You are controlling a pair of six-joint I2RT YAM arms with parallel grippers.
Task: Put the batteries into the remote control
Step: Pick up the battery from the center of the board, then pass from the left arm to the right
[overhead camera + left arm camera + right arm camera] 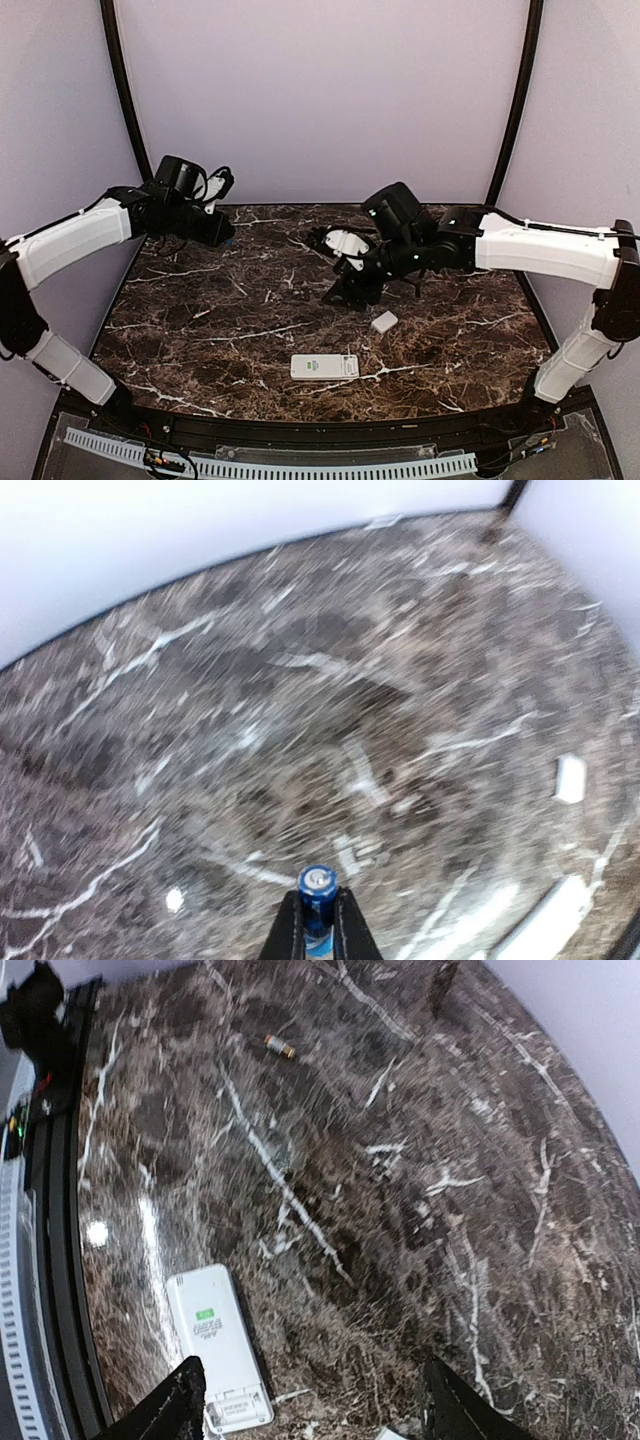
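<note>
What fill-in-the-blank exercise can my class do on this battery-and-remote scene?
1. The left gripper is shut on a ____ battery.
2. The right gripper is ____ and holds nothing.
3. The remote control lies flat on the ____, apart from the white cover.
Missing words: blue; open; table.
</note>
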